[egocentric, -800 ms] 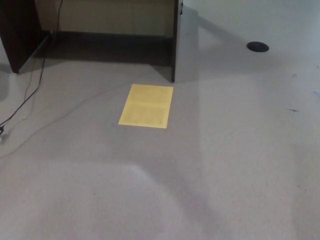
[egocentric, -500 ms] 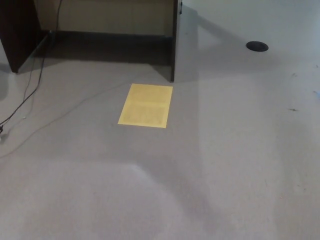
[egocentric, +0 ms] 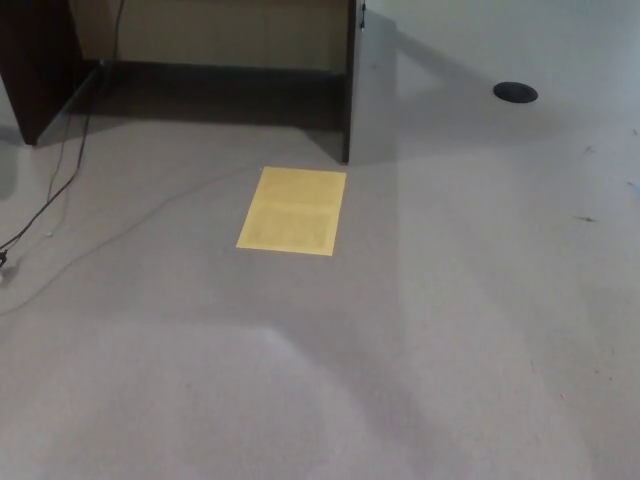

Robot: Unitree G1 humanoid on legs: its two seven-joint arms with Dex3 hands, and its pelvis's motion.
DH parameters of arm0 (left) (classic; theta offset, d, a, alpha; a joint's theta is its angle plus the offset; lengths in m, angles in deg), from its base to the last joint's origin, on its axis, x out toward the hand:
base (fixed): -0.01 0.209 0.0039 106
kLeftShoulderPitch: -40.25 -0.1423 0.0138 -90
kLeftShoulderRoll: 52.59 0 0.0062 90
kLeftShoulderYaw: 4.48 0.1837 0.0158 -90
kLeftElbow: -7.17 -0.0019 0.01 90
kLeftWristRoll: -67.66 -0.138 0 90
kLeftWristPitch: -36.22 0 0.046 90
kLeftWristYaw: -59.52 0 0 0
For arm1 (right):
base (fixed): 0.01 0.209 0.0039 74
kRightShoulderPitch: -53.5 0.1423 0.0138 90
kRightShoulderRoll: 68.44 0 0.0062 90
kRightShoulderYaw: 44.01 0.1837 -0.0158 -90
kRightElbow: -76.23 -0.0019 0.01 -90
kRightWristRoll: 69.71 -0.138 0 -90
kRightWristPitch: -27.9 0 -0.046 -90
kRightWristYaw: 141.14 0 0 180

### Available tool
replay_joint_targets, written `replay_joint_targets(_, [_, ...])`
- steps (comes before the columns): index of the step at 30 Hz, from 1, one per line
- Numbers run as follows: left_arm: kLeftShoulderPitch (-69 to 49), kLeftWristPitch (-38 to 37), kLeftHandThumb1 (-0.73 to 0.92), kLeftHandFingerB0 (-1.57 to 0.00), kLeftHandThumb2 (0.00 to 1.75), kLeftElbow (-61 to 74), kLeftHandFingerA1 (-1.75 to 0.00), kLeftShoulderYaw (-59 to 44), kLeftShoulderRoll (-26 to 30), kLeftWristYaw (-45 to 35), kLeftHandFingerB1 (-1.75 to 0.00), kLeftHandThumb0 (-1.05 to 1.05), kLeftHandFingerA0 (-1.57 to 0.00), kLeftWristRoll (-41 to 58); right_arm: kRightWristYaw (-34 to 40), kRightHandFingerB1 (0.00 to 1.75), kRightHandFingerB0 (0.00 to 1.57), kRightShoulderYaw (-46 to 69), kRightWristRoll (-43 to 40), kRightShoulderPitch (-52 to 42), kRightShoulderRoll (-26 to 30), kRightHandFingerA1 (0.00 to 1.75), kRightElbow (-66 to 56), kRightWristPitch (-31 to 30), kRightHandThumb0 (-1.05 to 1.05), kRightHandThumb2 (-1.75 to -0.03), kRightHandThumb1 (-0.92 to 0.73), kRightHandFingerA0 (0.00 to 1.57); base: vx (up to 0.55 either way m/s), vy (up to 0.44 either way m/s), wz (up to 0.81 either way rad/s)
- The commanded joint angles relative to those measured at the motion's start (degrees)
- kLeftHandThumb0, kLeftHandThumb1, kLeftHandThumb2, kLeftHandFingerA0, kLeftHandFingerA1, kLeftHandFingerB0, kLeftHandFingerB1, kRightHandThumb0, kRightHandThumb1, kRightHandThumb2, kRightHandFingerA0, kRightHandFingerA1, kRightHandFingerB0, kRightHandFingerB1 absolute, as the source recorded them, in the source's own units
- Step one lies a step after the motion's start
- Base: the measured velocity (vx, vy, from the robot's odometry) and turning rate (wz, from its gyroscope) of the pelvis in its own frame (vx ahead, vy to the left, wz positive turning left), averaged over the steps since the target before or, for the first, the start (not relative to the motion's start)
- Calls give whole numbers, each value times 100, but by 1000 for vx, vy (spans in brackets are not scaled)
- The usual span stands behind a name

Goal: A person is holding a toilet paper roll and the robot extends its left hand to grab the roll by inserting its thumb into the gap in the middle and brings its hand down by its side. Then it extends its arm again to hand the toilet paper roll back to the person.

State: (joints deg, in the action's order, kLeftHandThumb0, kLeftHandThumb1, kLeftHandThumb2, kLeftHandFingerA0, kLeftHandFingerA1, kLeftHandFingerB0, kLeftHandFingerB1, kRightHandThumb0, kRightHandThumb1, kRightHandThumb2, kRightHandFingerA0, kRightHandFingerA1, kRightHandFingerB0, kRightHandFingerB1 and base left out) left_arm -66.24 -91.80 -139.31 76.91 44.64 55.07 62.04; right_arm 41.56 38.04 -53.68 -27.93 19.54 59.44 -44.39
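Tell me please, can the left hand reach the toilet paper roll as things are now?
Probably not, as far as this view shows. Neither the left hand, the roll nor the person appears. Only the grey floor, a yellow sheet, cables and a dark desk panel are visible.

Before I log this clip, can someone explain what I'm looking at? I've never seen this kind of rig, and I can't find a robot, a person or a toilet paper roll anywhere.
You are looking through a camera on a humanoid robot's head, pointed down at the ground in front of it. At this moment neither robot hand is in the picture, and no person or toilet paper roll shows either, so nothing can be said about what is held. What does show is a grey floor with a flat yellow sheet lying on it. Behind the sheet stands dark furniture with an upright panel. A thin cable trails across the floor at the left, and a small dark round disc sits on the floor at the upper right.
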Motion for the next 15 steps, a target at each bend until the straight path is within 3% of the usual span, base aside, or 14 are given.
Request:
replay_joint_targets(1, [-102, -488, 49, -26, 60, 175, -39, -33, 140, 38, -33, -31, -28, 29, 46, 35, 42, -23, 50, -70, 128, 55, 52, 58, -35, -59, -64, 74, 0, 0, 0])
replay_joint_targets(2, [-287, -348, 49, -23, 61, 760, -38, -83, 98, -91, -33, -36, -24, 185, 45, 35, 41, -30, 48, -86, 98, 52, 54, 35, -35, -59, -64, 73, 0, 0, 0])
replay_joint_targets(3, [-374, -253, 41, -10, 91, 1184, -52, -110, 73, -182, -50, -17, -12, 292, 44, 35, 41, -33, 49, -80, 83, 52, 57, 37, -35, -59, -65, 72, 0, 0, 0])
replay_joint_targets(4, [-410, -150, 46, -23, 60, 1683, -38, -125, 47, -233, -33, -31, -24, 373, 32, 35, 41, -28, 44, -55, 79, 52, 57, 53, -36, -59, -64, 72, 0, 0, 0])
replay_joint_targets(6, [-488, -97, 46, -25, 58, 2463, -39, -148, 10, -236, -32, -31, -26, 433, 17, 35, 42, -4, 18, -50, 71, 54, 50, 72, -36, -59, -64, 73, 0, 0, 0])
replay_joint_targets(7, [-501, 92, 36, -11, 88, 2947, -52, -153, -37, -356, -50, -17, -13, 658, 28, 35, 42, -2, 18, -25, 71, 55, 39, 74, -35, -59, -64, 75, 0, 0, 0])
replay_joint_targets(8, [-515, 203, 37, -10, 88, 3347, -52, -158, -66, -460, -50, -16, -13, 844, 32, 35, 42, 0, 16, -5, 68, 55, 29, 73, -35, -59, -64, 75, 0, 0, 0])
replay_joint_targets(9, [-499, 171, 44, -22, 59, 3608, -39, -163, -68, -459, -33, -31, -26, 881, 23, 35, 42, 7, 9, 8, 67, 54, 26, 69, -35, -59, -64, 73, 0, 0, 0])
replay_joint_targets(15, [21, 745, 42, -21, 63, 5546, -43, -181, 83, -442, -35, -41, -27, 1068, 15, 35, 42, -6, 35, 210, 90, 55, 30, 25, -35, -59, -65, 75, 0, 0, 0])
